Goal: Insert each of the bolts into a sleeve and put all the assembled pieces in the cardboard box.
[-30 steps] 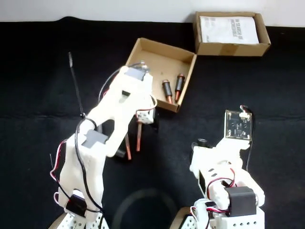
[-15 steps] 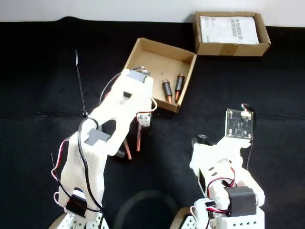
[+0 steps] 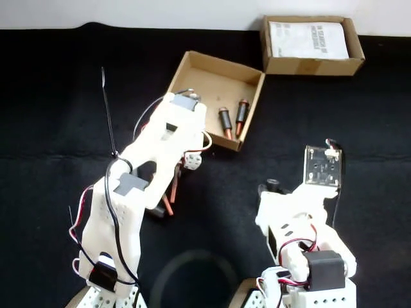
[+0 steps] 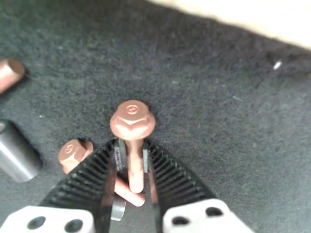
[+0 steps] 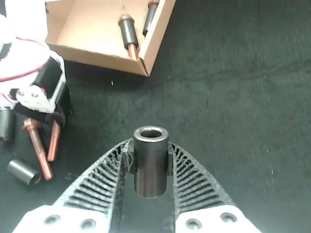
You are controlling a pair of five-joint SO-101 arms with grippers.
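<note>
My left gripper (image 4: 131, 145) is shut on the shaft of a copper bolt (image 4: 131, 122), held just above the black mat; in the high view the bolt (image 3: 174, 186) hangs tilted below the left gripper (image 3: 183, 165). A second bolt (image 4: 74, 152) and a dark sleeve (image 4: 14, 156) lie on the mat beside it. My right gripper (image 5: 150, 143) is shut on an upright dark sleeve (image 5: 150, 160), its hole facing the camera, seen as a sleeve (image 3: 272, 186) at front right. The open cardboard box (image 3: 192, 67) holds two assembled pieces (image 3: 226, 122).
A second cardboard box (image 3: 311, 63) with a printed sheet stands at the back right. A loose sleeve (image 5: 22, 172) and another sleeve (image 5: 5, 124) lie near the left arm. A thin black cable tie (image 3: 108, 115) sticks up at the left.
The left gripper has shifted slightly left and closed on its bolt, which now hangs tilted. The right arm with its sleeve has hardly moved.
</note>
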